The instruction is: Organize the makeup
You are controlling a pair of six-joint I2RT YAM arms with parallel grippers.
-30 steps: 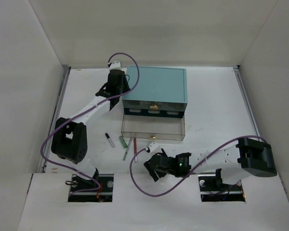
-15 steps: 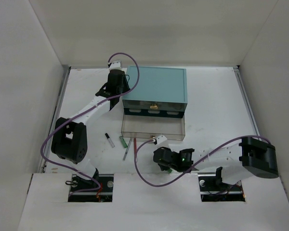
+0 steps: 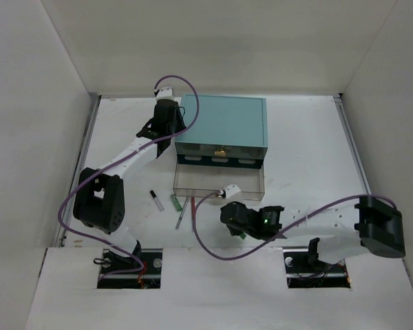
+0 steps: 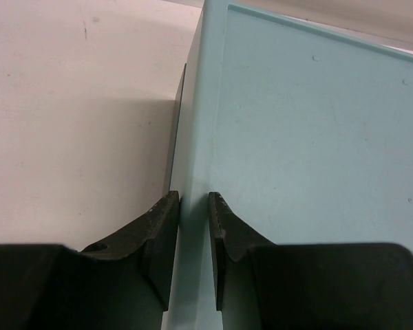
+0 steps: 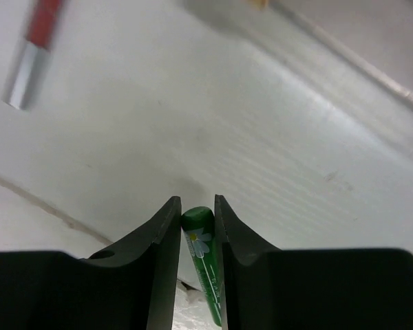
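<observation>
Right claw [image 5: 195, 203] low around green stick [image 5: 203, 265]

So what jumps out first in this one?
The teal drawer box at the back of the table, its clear drawer pulled out toward the arms, with the left gripper clamped on its left edge. Just in front of the drawer, the right gripper is shut on a green stick, other makeup lying loose to its left.

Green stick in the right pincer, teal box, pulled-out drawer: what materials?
Green stick: probably glossy plastic; smooth sheen, printed daisy label.
Teal box: possibly matte painted or laminated board; flat even colour, no glare.
Drawer: clear acrylic-like plastic; see-through walls and floor.
</observation>
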